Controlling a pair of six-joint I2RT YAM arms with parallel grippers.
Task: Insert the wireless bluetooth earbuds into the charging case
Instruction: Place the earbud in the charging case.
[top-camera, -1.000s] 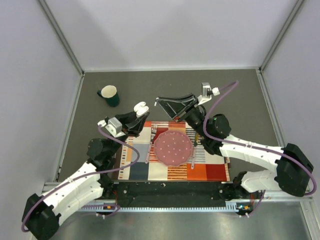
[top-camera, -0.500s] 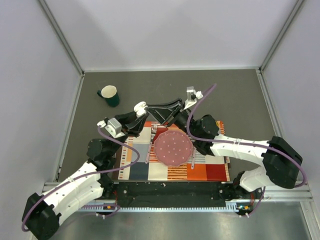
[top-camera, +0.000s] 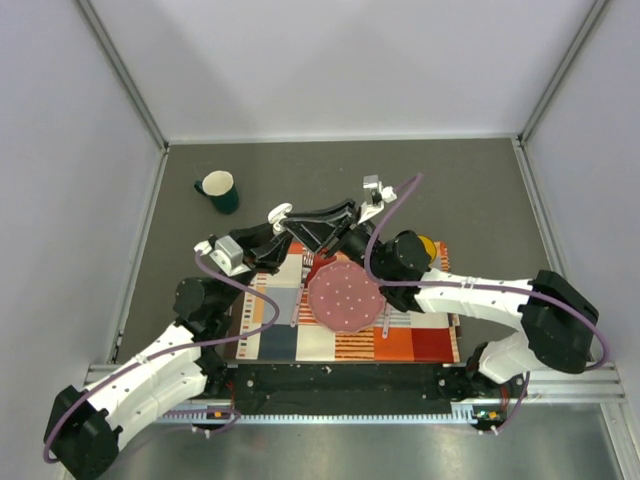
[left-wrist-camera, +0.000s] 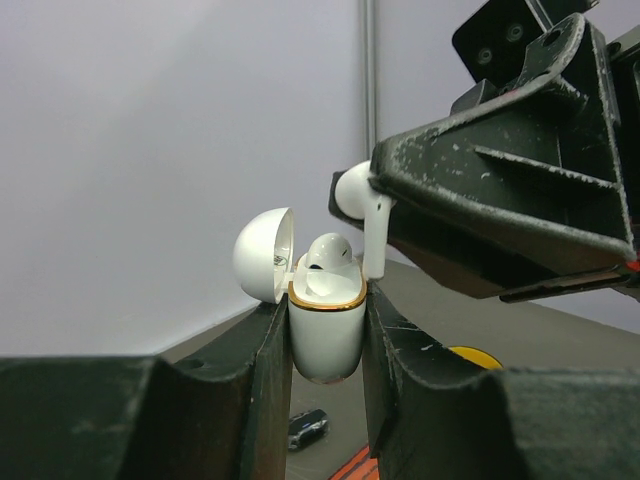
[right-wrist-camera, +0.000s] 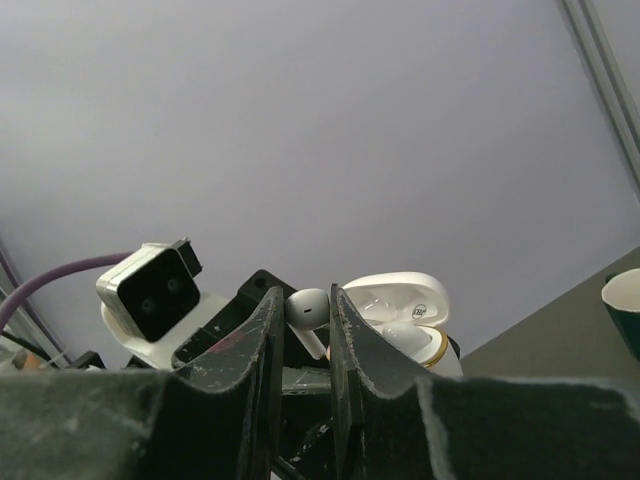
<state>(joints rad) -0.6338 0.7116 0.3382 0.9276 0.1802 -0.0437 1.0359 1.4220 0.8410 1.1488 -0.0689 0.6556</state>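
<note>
My left gripper (left-wrist-camera: 327, 330) is shut on the white charging case (left-wrist-camera: 326, 328), held upright in the air with its lid (left-wrist-camera: 264, 255) open; one white earbud (left-wrist-camera: 327, 255) sits inside it. My right gripper (right-wrist-camera: 306, 312) is shut on the other white earbud (right-wrist-camera: 308, 308), whose stem (left-wrist-camera: 374, 240) hangs at the case's right rim. In the top view the case (top-camera: 280, 212) and both grippers meet above the mat's far edge, the left gripper (top-camera: 279, 222) beside the right gripper (top-camera: 300, 220). The case also shows in the right wrist view (right-wrist-camera: 405, 315).
A dark green mug (top-camera: 218, 190) stands at the back left. A striped mat (top-camera: 420, 340) carries a pink plate (top-camera: 345, 294) and cutlery. A yellow object (top-camera: 428, 245) lies by the right arm. A small black oval object (left-wrist-camera: 307, 427) lies on the table below the case.
My right gripper has swung left with the earbud, from apart on the right to meeting the case in my left gripper. The left arm has barely moved.
</note>
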